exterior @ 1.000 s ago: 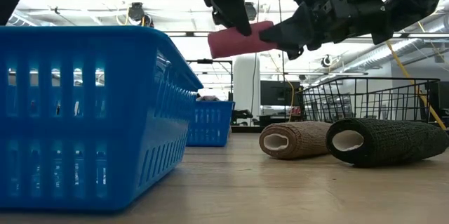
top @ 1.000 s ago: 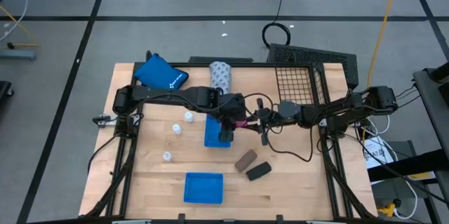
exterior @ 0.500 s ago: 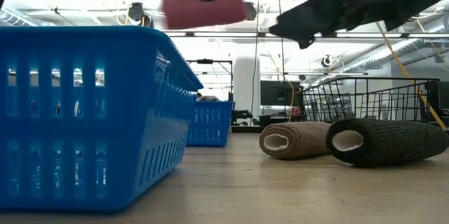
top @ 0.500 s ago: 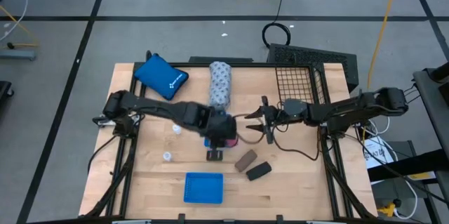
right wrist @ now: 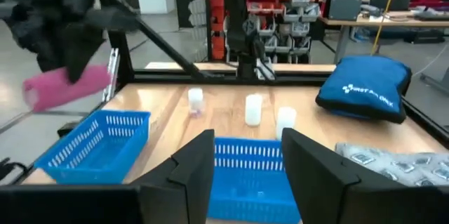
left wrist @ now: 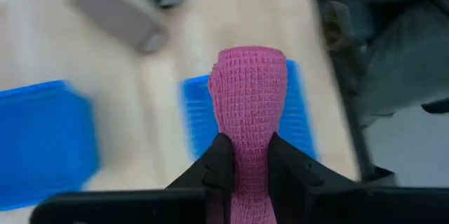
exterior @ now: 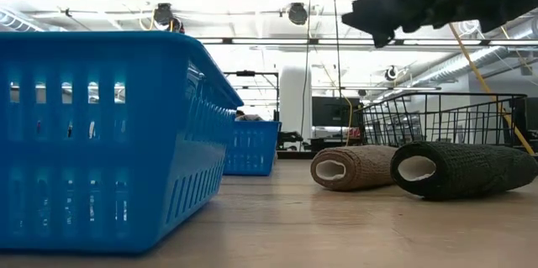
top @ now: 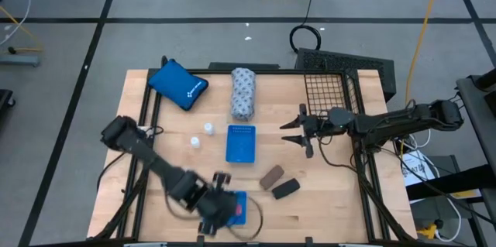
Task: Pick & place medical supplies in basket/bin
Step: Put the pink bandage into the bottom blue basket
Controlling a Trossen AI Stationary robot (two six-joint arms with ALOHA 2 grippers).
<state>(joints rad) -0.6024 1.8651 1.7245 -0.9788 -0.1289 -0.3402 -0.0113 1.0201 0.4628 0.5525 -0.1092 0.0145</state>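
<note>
My left gripper (top: 222, 204) hangs over the near blue tray (top: 210, 203), shut on a pink roll (left wrist: 249, 94). The pink roll (right wrist: 66, 83) also shows in the right wrist view, lifted above that tray (right wrist: 91, 147). My right gripper (top: 297, 132) stands open and holds nothing, right of the middle blue tray (top: 241, 143). A brown roll (top: 270, 176) and a black roll (top: 286, 188) lie on their sides on the table. Three white bottles (right wrist: 253, 109) stand left of the middle tray. The patterned white roll (top: 242, 92) lies at the far edge. The black wire basket (top: 333, 86) stands at the far right. My left gripper pinches the pink roll between its two fingers, near one end (left wrist: 250, 155), where the soft roll is dented in. The fingers slant down from above, and the rest of the roll sticks out past the fingertips. The roll is lifted clear above the near blue tray.
A blue pouch (top: 178, 84) lies at the far left corner. In the low view the near tray's wall (exterior: 109, 134) fills the left side, with the brown roll (exterior: 349, 167) and black roll (exterior: 458, 167) to its right. Bare wood lies between the trays.
My left gripper has swung from the table's middle toward the near edge, carrying the pink roll over the near blue tray. My right gripper, which was at the roll's other end, has opened, let go and drawn back toward the right edge.
</note>
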